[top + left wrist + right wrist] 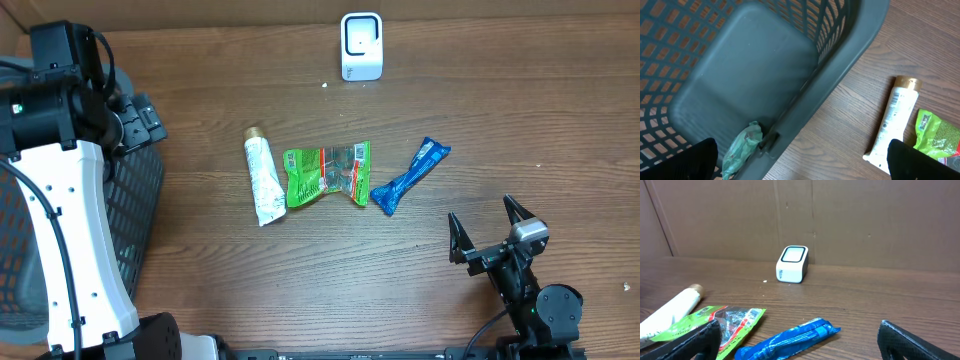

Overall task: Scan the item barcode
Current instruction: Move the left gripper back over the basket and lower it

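Both my right claw [480, 213] and my left claw [802, 152] are standing wide apart, gripping nothing. My right one is held up above the near right of the wooden surface [560, 120]; my left one is hanging over the rim of the dark mesh basket [840, 65] at the left. Three items are lying in a row mid-surface: a white tube [263, 180] with a gold cap, a green snack packet [327, 172] just beside it, and a blue wrapped bar [411, 176] nearest my right claw. A white barcode scanner [361, 46] is sitting well apart from them at the far edge. A crumpled teal packet [742, 147] is lying inside the basket.
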Tool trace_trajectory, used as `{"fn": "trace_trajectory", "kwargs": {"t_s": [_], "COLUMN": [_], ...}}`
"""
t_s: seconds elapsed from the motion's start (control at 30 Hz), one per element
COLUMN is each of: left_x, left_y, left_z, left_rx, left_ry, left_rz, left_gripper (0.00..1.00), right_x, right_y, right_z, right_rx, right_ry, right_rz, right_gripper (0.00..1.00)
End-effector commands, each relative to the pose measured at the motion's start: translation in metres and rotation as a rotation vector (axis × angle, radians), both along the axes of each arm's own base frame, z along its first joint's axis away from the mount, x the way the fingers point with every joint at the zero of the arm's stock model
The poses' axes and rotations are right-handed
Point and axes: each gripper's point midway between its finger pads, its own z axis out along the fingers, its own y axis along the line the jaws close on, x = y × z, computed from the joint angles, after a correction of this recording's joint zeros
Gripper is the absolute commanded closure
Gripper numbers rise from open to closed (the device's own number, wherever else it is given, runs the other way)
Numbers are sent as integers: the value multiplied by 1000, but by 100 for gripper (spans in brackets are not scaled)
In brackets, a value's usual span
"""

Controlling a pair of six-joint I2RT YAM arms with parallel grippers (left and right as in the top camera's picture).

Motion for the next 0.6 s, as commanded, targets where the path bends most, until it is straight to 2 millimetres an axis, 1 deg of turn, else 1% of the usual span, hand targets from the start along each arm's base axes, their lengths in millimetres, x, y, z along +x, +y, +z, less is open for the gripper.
{"fn": "trace_trajectory", "kwargs": {"t_s": [0.0,0.17,0.3,0.43,0.5,0.57], "left_x": [-2,-2,3,-2,-10,-20], "left_y": [6,5,10,24,33,47], "left_z": [5,5,8,16,24,35], "left_rx": [17,14,22,11,15,22], "left_ry": [-16,-18,-44,-72,-82,-99], "left_rz": [36,34,44,105,138,186], "left_gripper": [0,0,0,0,0,0], "right_x": [0,0,0,0,0,0], "right_y": [1,1,1,1,1,1], "right_z": [-2,-2,-2,-2,-2,-2], "right_rx": [3,3,3,3,3,3], "right_ry": [-2,-2,-2,-2,-2,-2], "right_rz": [2,2,2,2,2,2], "right_gripper": [0,0,0,0,0,0]}}
